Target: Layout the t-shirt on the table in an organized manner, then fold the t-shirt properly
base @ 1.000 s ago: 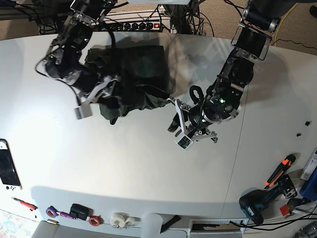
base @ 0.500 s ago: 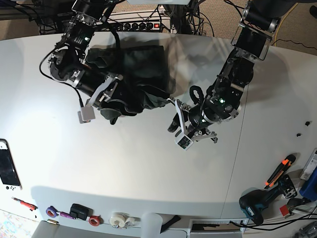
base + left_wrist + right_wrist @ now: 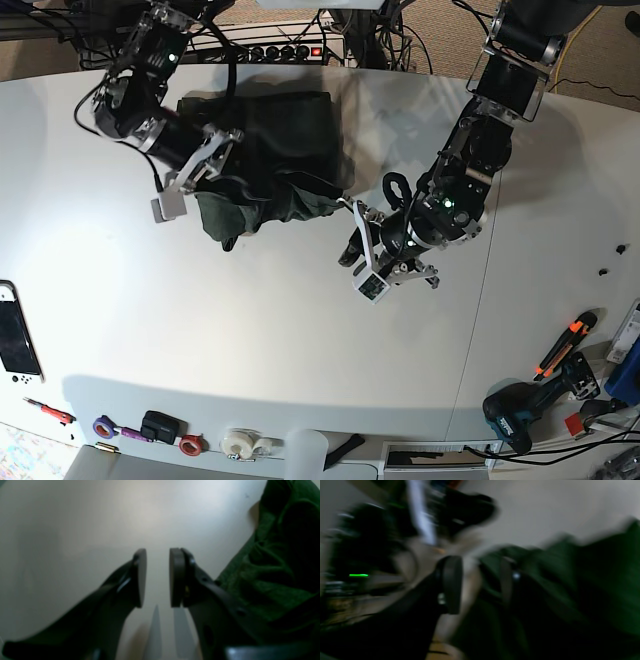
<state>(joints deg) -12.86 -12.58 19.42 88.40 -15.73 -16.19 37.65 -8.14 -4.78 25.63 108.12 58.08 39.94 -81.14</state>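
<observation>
The dark green t-shirt (image 3: 285, 150) lies bunched on the white table (image 3: 300, 340) at the back, a crumpled flap (image 3: 300, 205) trailing toward the middle. My right gripper (image 3: 215, 160) hovers over the shirt's left side. The right wrist view is blurred: this gripper (image 3: 478, 585) is open, one finger over bare table and the other against the green cloth (image 3: 570, 592). My left gripper (image 3: 352, 235) hovers just beside the flap's tip. In the left wrist view it (image 3: 157, 577) stands slightly open over bare table, nothing between its pads, with the t-shirt (image 3: 275, 562) to the right.
A handheld game console (image 3: 18, 345) lies at the left edge. Tape rolls (image 3: 240, 443) and small tools line the front edge. A drill (image 3: 520, 410) and an orange-handled cutter (image 3: 565, 345) sit at the front right. A power strip (image 3: 290, 50) runs behind the table.
The right arm has drawn back and upward over the shirt's left side, its jaws narrowing and then widening again. The left arm has not moved.
</observation>
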